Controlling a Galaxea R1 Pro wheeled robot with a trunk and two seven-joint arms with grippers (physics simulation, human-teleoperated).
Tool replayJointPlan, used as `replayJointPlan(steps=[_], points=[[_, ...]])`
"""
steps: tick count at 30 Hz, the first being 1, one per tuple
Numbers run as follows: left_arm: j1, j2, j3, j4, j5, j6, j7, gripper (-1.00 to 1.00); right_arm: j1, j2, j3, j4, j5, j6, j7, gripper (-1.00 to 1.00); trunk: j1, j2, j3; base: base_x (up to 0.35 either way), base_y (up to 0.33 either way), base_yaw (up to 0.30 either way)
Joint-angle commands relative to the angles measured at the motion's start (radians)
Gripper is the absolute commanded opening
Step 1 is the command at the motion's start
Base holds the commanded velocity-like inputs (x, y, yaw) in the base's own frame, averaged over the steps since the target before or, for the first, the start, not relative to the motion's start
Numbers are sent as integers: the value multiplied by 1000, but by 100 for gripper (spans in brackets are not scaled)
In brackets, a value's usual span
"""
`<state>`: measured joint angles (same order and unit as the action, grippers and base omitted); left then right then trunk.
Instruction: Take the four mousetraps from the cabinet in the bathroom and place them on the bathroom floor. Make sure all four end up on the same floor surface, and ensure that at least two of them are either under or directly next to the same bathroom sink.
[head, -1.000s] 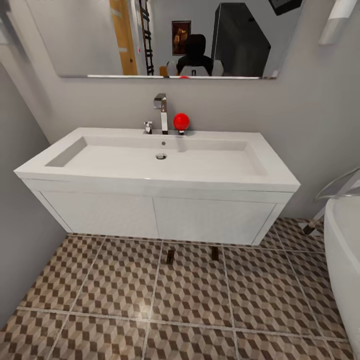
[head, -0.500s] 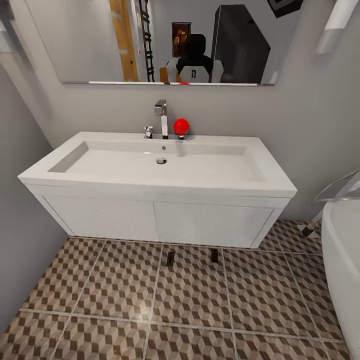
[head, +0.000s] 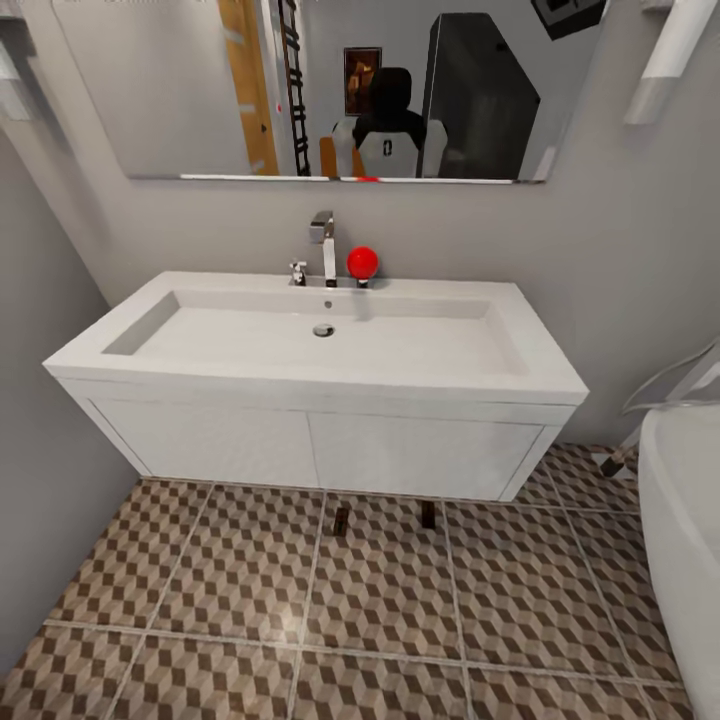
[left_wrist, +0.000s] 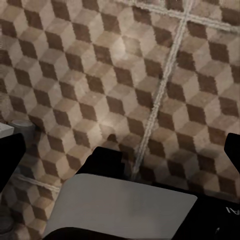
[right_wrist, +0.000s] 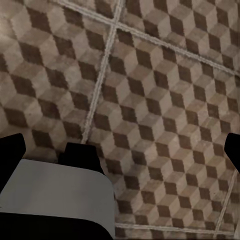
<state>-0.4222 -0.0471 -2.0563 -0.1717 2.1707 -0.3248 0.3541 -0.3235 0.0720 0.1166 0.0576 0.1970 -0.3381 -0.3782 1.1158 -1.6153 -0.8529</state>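
Two mousetraps (head: 341, 520) (head: 428, 514) lie on the bathroom floor (head: 250, 600) in the head view, small dark-brown slabs resting side by side but apart. Both sit at the front lower edge of the sink (head: 320, 345), partly in its shadow; one is just right of a grout line, near the sink's middle, and the other is further right.

The sink is a wide white rectangular basin hung on a grey wall, with a white two-door front beneath it. A chrome tap (head: 325, 245) stands at the back rim, and a red ball (head: 362, 262) sits just beside it, to the right. Above hangs a wide mirror (head: 330, 90), reflecting a dark robot figure and a wooden door. The curved white rim of a bathtub (head: 685, 520) enters at the right edge.

The floor is made of large square tiles with a brown, beige and white cube pattern and pale grout lines.

In the left wrist view, the left gripper (left_wrist: 120, 145) hangs over bare patterned tile, its dark fingertips at opposite edges, spread wide with nothing between them. In the right wrist view, the right gripper (right_wrist: 120, 150) is the same: dark fingertips set far apart over tile and grout lines, holding nothing.
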Motion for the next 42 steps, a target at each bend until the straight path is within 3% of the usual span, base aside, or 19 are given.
replayJointPlan(steps=[1, 42], points=[[-1, 1, -8, -3, 6, -5, 6, 100, -1, 0, 8, 5, 3, -3, -8, 100, -4, 7, 3, 0, 0, 0], [-1, 0, -8, -2, 7, -5, 6, 100, 14, 0, 8, 10, 3, -4, -8, 100, -161, 294, 131, 0, 0, 0]])
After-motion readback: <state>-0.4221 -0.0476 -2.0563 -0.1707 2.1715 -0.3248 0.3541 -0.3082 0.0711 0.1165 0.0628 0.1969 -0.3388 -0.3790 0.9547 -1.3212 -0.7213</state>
